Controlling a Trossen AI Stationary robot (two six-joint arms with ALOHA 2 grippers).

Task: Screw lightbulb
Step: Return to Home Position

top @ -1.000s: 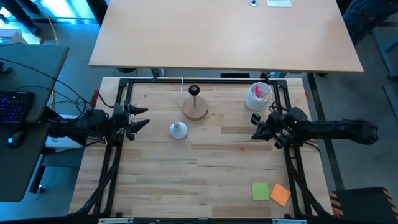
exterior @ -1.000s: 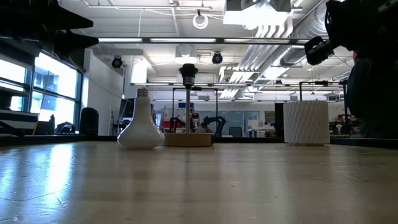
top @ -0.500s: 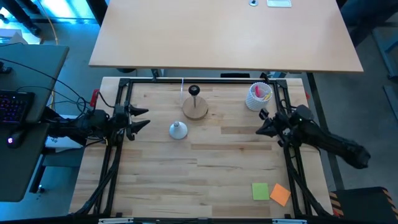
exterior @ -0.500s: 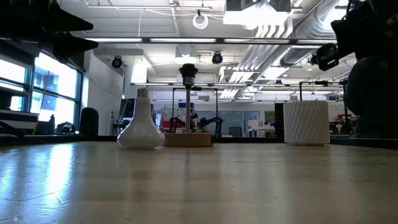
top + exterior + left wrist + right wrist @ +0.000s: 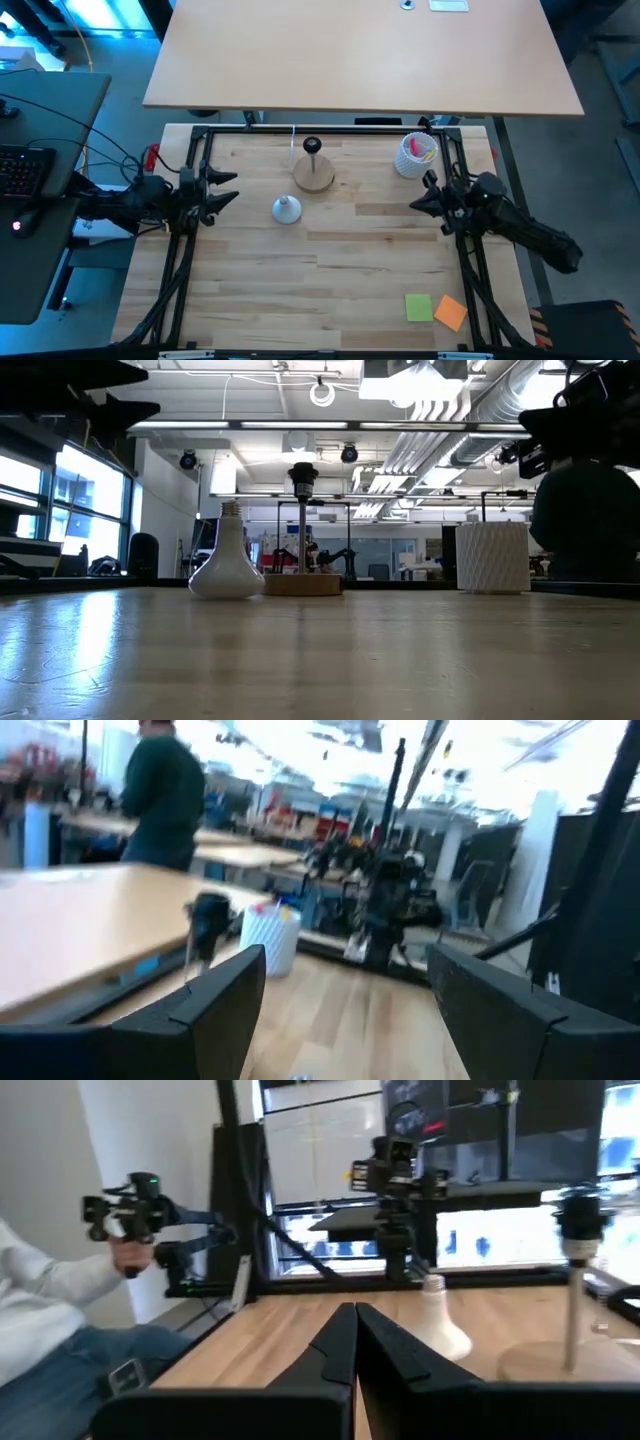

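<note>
The white lightbulb (image 5: 286, 208) stands on its globe on the wooden table, screw base up (image 5: 227, 555), also seen in the right wrist view (image 5: 437, 1325). Just beyond it stands the round wooden stand (image 5: 314, 172) with its black socket post (image 5: 303, 475). My left gripper (image 5: 236, 188) hovers open at the table's left edge, level, pointing toward the bulb, nothing between its fingers (image 5: 345, 960). My right gripper (image 5: 412, 206) is shut and empty at the table's right side, pointing left toward the bulb (image 5: 352, 1312).
A white ribbed cup (image 5: 415, 155) with coloured contents stands at the far right, close to my right gripper. A green note (image 5: 419, 307) and an orange note (image 5: 451, 312) lie near the front right. A person (image 5: 160, 795) stands beyond the table; another's sleeve and hand (image 5: 60, 1295) show beyond the near edge.
My right arm has swung so that it now slants toward the table's near right corner. Its gripper has rolled and turned, stays shut and has shifted a little toward the far edge. The bulb and the stand have kept their places.
</note>
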